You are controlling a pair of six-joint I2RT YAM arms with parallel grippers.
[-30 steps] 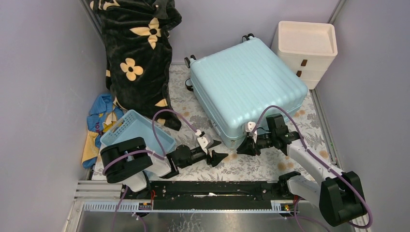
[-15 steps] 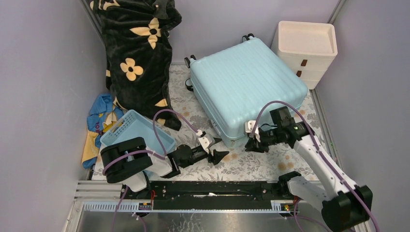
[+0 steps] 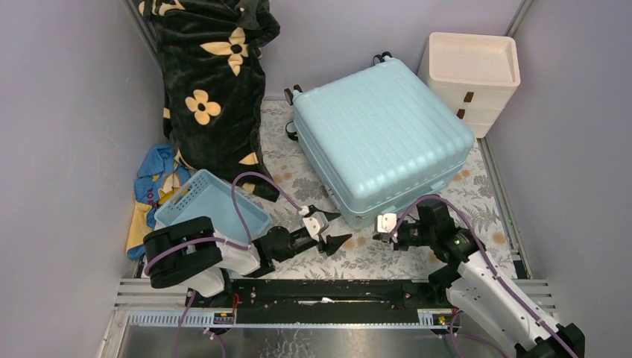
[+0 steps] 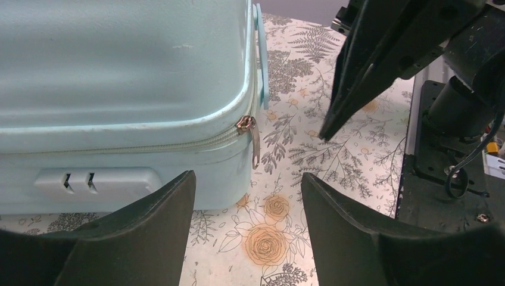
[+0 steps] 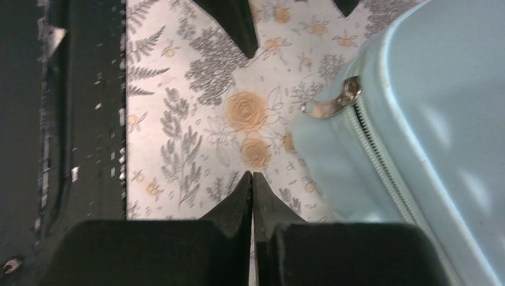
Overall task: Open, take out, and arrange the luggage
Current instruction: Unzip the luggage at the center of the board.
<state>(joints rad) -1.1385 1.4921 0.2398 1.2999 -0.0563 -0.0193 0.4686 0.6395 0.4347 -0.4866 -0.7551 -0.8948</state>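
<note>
Right gripper (image 5: 252,177) is pinched shut on nothing near the zipper pull (image 5: 324,106) of the pale blue suitcase (image 3: 380,134), left gripper (image 4: 247,182) sits wide open facing that same corner

The luggage (image 3: 380,134) lies flat, lid down: pale aqua ribbed shell, wheels at rear, zip pull (image 4: 255,142) at nr corner.

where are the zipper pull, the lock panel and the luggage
zipper pull (image 4: 255,148): left wrist view, hanging metal tab
lock panel (image 4: 95,180): left wrist view, its slotted front
luggage (image 3: 380,130): top external view, ribbed lid centre
</note>
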